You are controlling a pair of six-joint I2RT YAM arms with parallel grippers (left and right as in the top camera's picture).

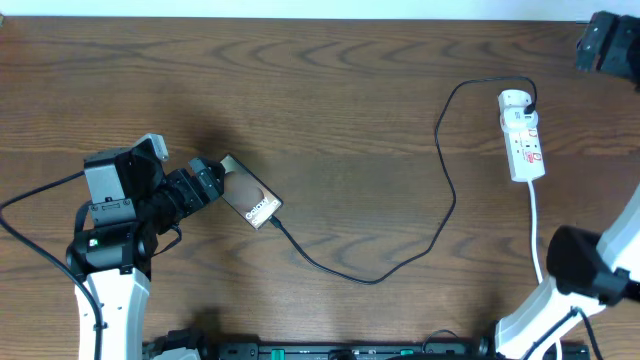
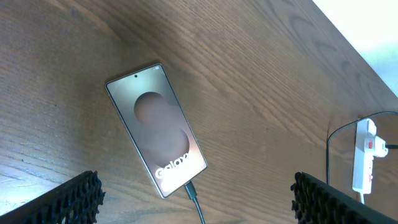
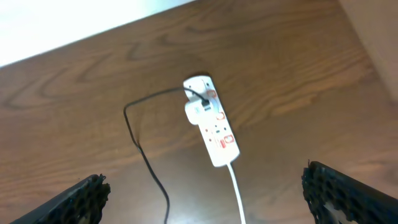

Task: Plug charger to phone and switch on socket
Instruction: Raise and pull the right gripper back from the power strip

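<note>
The phone (image 1: 250, 197) lies flat on the table left of centre, its "Galaxy" end toward the right. It fills the middle of the left wrist view (image 2: 155, 127). The charger (image 1: 375, 278), a thin black cable, has its plug tip (image 2: 189, 188) in the phone's end. It loops across the table up to the socket (image 1: 524, 135), a white power strip at the far right, where its other end sits in the rounded end (image 3: 200, 99). My left gripper (image 2: 199, 211) is open and empty, at the phone's left end (image 1: 205, 183). My right gripper (image 3: 208, 205) is open and empty, raised over the far right corner of the table.
The socket's white cord (image 1: 535, 225) runs toward the front edge past my right arm (image 1: 580, 260). My right gripper is at the far right corner. The wooden table (image 1: 330, 90) ends at a white wall at the back.
</note>
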